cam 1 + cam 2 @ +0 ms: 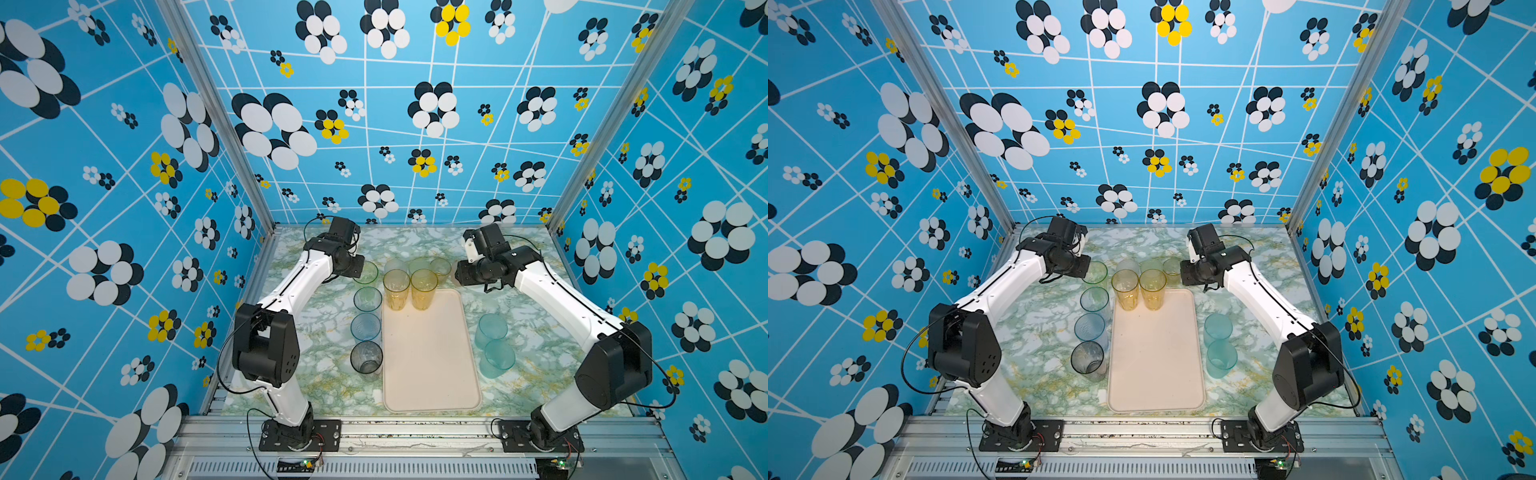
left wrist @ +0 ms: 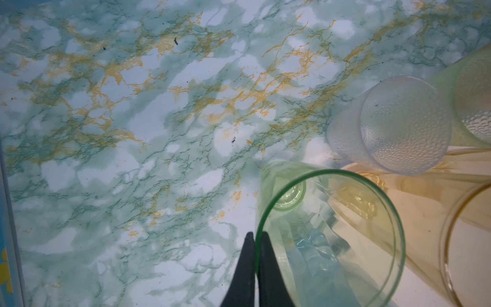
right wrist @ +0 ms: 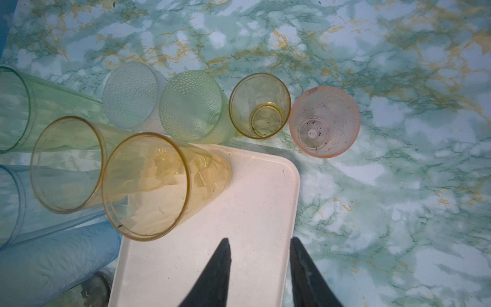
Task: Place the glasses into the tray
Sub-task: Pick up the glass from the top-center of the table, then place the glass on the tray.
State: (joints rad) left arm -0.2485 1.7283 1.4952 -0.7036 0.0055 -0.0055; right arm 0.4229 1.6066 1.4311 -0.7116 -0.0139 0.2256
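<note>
My left gripper (image 2: 257,236) is shut on the rim of a tall green glass (image 2: 332,239), one finger inside and one outside. This glass (image 1: 367,272) stands at the far end of a row left of the tray (image 1: 432,365). Whether its base is off the table I cannot tell. Two tall amber glasses (image 1: 396,289) (image 1: 424,286) stand on the tray's far end. My right gripper (image 3: 259,242) hangs open and empty over the tray's far right corner (image 3: 265,186), near a short pink glass (image 3: 325,122).
Left of the tray stand a green (image 1: 368,299), a blue (image 1: 365,326) and a grey glass (image 1: 366,357). Behind it are a clear (image 1: 395,265), a pale green (image 1: 419,264) and a short yellow one (image 1: 440,266). Two teal glasses (image 1: 492,328) (image 1: 498,357) stand to its right.
</note>
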